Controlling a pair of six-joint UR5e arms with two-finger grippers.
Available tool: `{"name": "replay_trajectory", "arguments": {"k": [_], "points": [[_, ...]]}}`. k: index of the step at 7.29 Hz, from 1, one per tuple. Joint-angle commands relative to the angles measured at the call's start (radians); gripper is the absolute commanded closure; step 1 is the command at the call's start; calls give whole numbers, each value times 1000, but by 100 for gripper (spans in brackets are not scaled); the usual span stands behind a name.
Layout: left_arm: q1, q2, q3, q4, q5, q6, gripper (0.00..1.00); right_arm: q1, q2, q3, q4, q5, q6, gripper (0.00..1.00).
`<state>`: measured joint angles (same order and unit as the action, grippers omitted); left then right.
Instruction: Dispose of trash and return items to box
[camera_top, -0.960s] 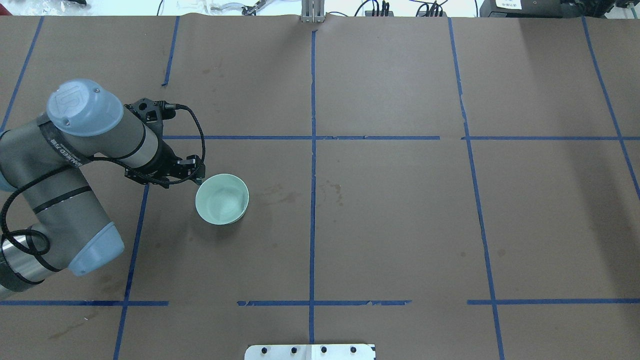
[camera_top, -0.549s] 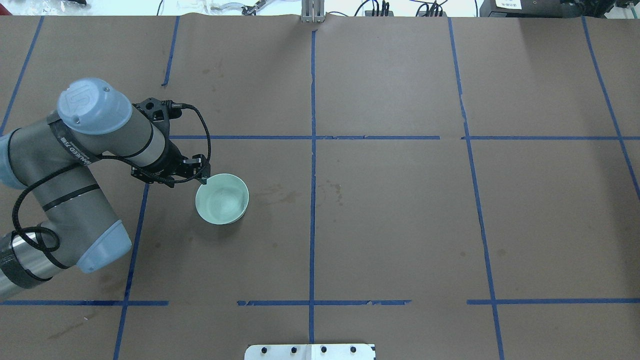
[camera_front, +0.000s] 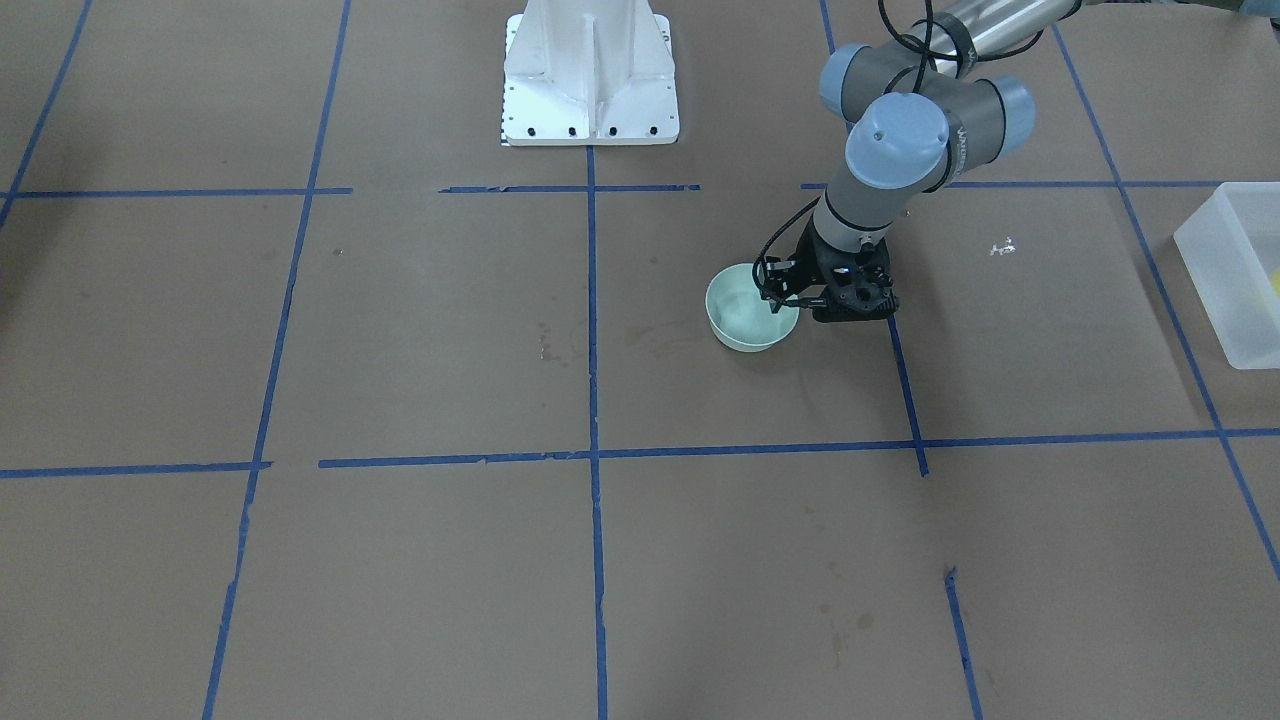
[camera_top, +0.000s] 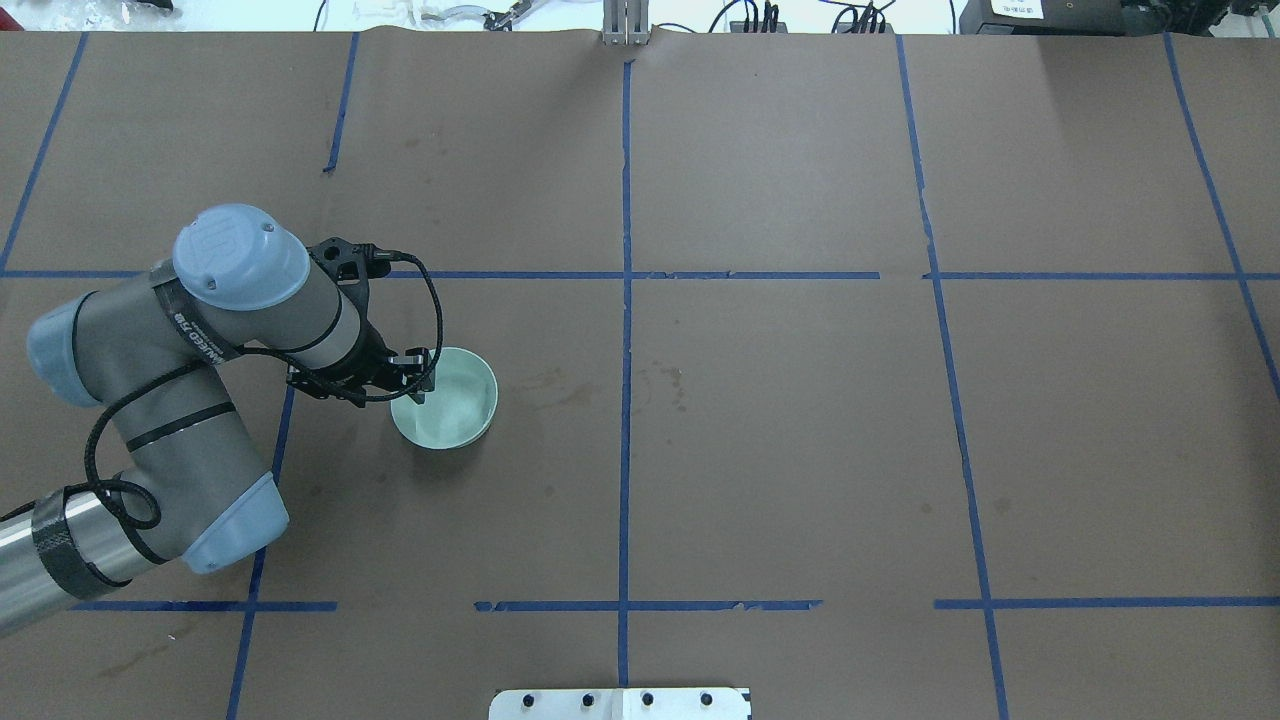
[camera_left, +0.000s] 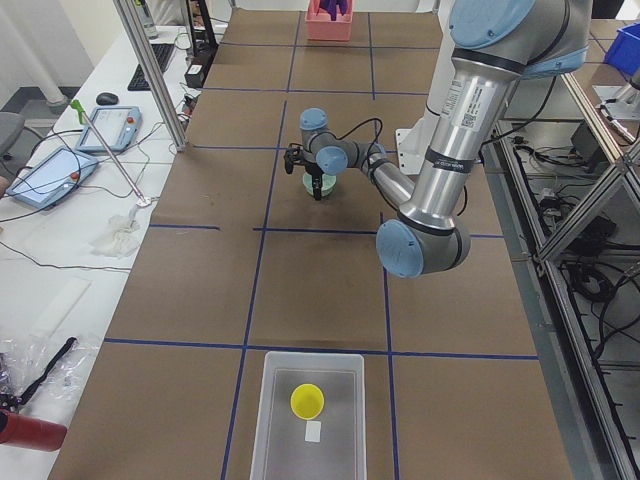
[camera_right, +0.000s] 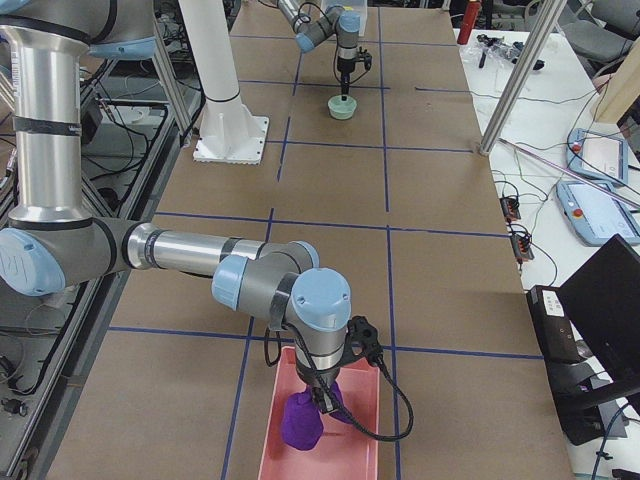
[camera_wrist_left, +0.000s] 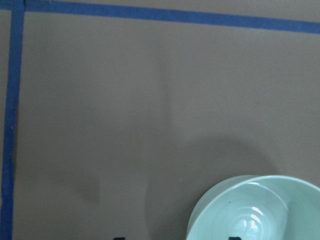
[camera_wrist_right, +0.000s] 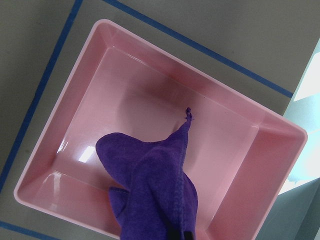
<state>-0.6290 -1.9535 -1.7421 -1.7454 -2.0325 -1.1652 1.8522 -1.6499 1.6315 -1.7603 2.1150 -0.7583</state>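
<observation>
The pale mint-green bowl (camera_top: 458, 408) stands upright on the brown table, left of the middle; it also shows in the front view (camera_front: 738, 318) and the left wrist view (camera_wrist_left: 265, 210). My left gripper (camera_top: 420, 386) is open at the bowl's left rim, one fingertip (camera_wrist_left: 233, 238) inside the bowl and the other outside it. The frosted box (camera_left: 345, 425) stands at the table's left end with the yellow cup (camera_left: 307, 401) inside. My right gripper (camera_wrist_right: 177, 235) is shut on a purple cloth (camera_wrist_right: 150, 185) that hangs over a pink tray (camera_wrist_right: 235, 150).
The white robot base (camera_front: 590, 70) stands at the table's near middle edge. Blue tape lines grid the brown paper. The box also shows at the front view's right edge (camera_front: 1232, 285). A small white piece (camera_left: 313, 431) lies in the box beside the cup.
My left arm has swung toward the bowl; the gripper went from just left of it to over its left rim. The bowl has not moved.
</observation>
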Motion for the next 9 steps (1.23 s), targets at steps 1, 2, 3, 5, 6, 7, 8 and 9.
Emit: {"name": "replay_trajectory", "arguments": {"k": [1, 2, 3, 5, 6, 7, 8, 9], "points": [[12, -2, 1, 0, 0, -1, 58, -22, -2, -24, 11, -1, 2, 38], [14, -2, 3, 0, 0, 1, 81, -25, -2, -57, 40, 2, 7, 0], [12, -2, 6, 0, 1, 1, 90, -28, -2, -76, 62, 2, 8, 0], [12, -2, 1, 0, 3, 2, 100, -30, -2, -79, 65, 11, 10, 0], [12, -2, -7, 1, 3, 2, 100, -30, -1, -76, 64, 37, 11, 0], [11, -2, -19, 4, 3, 1, 100, -30, 1, -61, 68, 98, 28, 0], [3, 4, -49, 10, 3, 6, 100, -30, -2, 6, 67, 138, 118, 0], [-24, 13, -83, 12, 1, 13, 100, -37, -5, 75, 61, 148, 213, 0]]}}
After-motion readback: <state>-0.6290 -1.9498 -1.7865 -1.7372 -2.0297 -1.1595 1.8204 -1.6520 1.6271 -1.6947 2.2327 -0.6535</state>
